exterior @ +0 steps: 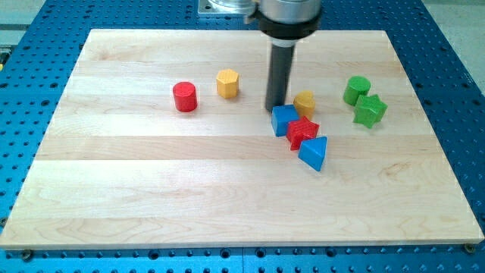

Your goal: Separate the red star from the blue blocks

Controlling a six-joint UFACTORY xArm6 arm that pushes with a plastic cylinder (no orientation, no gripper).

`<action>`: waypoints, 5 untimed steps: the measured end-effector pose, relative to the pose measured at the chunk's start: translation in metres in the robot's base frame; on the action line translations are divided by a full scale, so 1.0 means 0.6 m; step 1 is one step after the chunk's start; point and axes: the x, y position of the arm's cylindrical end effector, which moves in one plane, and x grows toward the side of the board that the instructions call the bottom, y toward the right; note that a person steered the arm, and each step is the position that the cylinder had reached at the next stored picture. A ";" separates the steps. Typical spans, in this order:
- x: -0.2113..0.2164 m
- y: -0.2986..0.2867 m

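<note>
Heads up: no jaws on this rig, just my tip (274,108), holding nothing, touching the blue cube's (283,120) top-left edge. Red star (302,132) is wedged btwn it and the blue triangle (313,153). Push now and you'll prob drag all three together.

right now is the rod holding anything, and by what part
Nothing is held; the rod only pushes. My tip sits at the upper-left edge of the blue cube, which touches the red star; the blue triangle lies just below.
</note>
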 end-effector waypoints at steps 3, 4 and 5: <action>-0.007 0.074; 0.063 -0.053; 0.140 0.001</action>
